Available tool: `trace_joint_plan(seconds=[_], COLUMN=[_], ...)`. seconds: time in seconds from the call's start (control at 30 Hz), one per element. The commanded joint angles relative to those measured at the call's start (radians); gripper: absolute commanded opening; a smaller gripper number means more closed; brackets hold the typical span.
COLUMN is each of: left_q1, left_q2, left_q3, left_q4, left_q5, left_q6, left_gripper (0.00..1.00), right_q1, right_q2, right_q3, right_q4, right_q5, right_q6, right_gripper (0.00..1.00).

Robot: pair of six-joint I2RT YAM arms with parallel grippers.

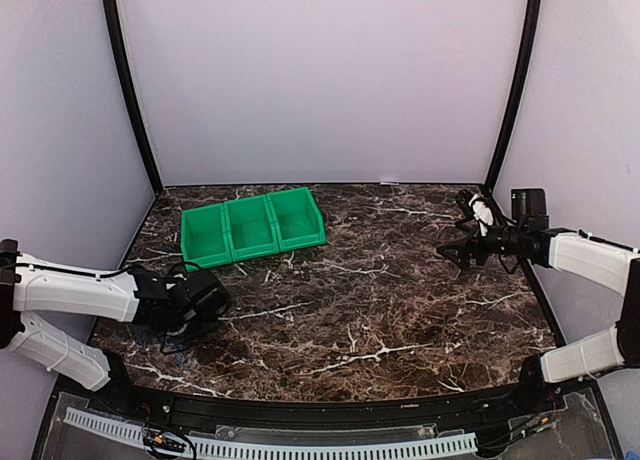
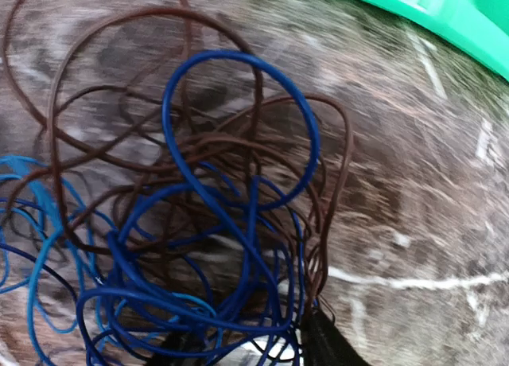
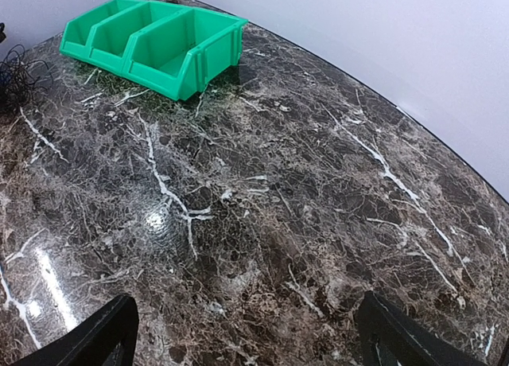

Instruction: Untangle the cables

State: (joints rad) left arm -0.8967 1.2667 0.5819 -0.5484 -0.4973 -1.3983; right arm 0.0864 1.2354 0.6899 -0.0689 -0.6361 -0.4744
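We log left claw (image 1: 200,305) over cables (image 2: 223,247), near-left tabletop (image 1: 380,300); cannot tell its grip. Right claw (image 3: 250,338) wide open.

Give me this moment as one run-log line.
cables: blue and dark, tangled | left fingers: over cables, grip unclear | right fingers: open, empty, far from cables

light: bright, even, from overhead
shadows: soft, thin one under green bin (image 3: 151,40)
glare: white patches on marble table (image 3: 262,247), 8 o'clock in right wrist view
blur: left wrist view tabletop motion-smeared, cables (image 2: 231,247) sharp
distortion: right wrist edges bowed
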Motion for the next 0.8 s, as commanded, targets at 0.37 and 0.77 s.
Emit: trace_joint_plan(seconds=[0.37, 0.77], left_q1=[-0.308, -0.338], left_q2=[0.390, 0.300], left_q3=[0.350, 0.473], left_q4=[0.543, 0.308], left_q5=[0.193, 0.129], left_q6=[0.550, 0.631], left_gripper=[0.27, 0.75], right_q1=[0.027, 0.180], right_q2=[0.035, 0.089], right_q3=[0.033, 0.198], right_q4=[-0.001, -0.253], right_q5=[0.021, -0.029], right_q6=[-0.018, -0.115], right_gripper=[0.96, 0.86])
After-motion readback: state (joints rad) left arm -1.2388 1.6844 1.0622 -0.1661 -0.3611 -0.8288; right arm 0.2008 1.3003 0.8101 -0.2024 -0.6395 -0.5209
